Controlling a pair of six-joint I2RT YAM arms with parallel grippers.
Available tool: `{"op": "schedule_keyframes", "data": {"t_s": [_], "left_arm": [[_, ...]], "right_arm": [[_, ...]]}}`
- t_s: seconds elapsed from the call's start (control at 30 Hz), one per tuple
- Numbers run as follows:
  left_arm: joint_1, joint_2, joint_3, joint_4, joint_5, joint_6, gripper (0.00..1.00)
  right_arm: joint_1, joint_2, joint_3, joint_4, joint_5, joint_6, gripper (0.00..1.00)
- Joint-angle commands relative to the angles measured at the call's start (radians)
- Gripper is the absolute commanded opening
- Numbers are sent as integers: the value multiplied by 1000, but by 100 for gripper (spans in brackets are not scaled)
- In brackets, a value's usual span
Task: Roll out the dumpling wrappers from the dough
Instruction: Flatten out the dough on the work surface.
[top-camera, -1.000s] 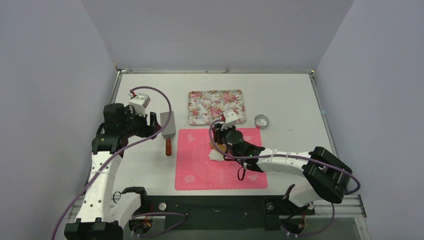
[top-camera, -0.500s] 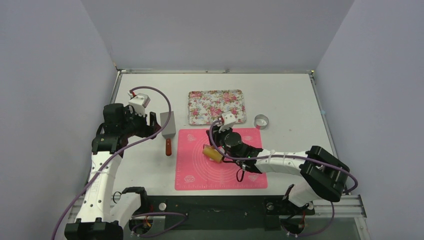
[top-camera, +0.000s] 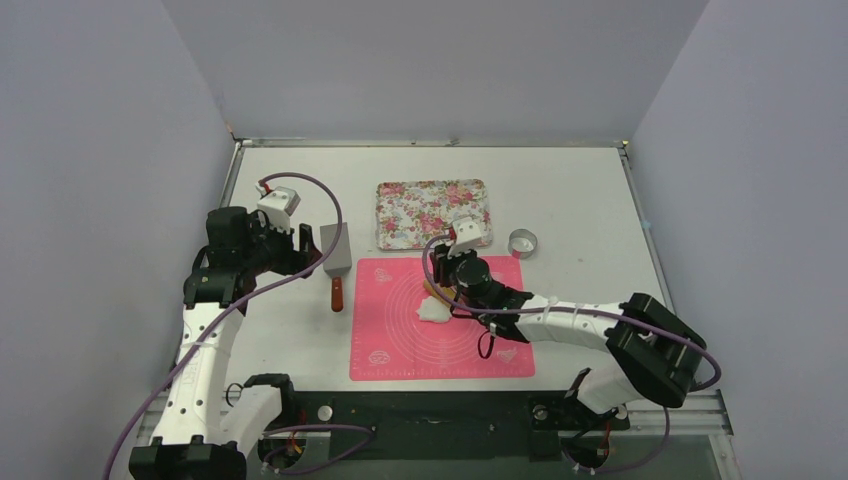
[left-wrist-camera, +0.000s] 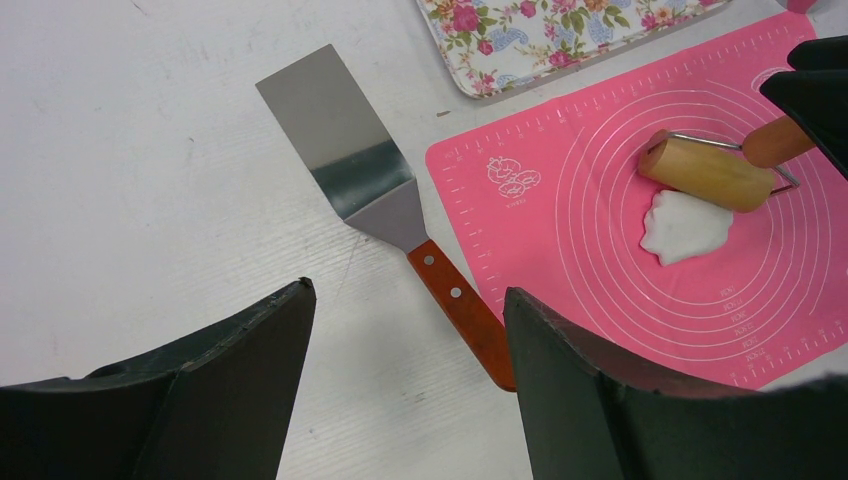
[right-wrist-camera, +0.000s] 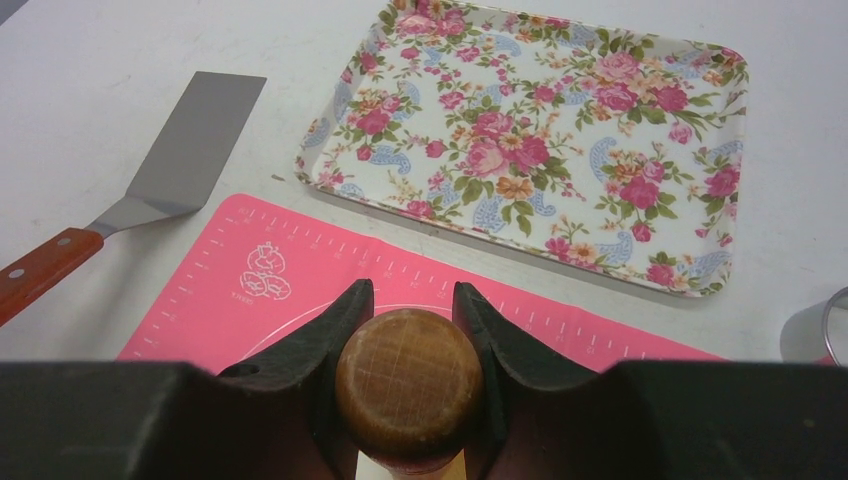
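Dough lay as a small, ragged-edged white patch near the middle of the pink mat, pressed fairly flat but uneven in outline and not a neat round. The step in hand looked like rolling: the right gripper was clamped on the round wooden handle of the rolling pin, whose pale cylindrical barrel sat at the dough's far edge, seemingly just touching it. The next move would probably call for drawing the barrel back across the patch with even downward pressure, so the soft sheet thinned without sticking or tearing. The left gripper hung spread wide and empty above the worktop's left side, over the steel-bladed, wood-handled spatula. The metal ring cutter stood off the mat's far right corner, beside the floral tray.
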Motion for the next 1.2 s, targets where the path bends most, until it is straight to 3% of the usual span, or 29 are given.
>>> {"op": "schedule_keyframes", "data": {"t_s": [0.0,1.17], "left_arm": [[8,-6,32,33,18,7,68],[12,5,50,36,32,-2,68]], "right_arm": [[86,63,1,-27,-20,45,0],[214,124,-23,-6,-55,151,0]]}}
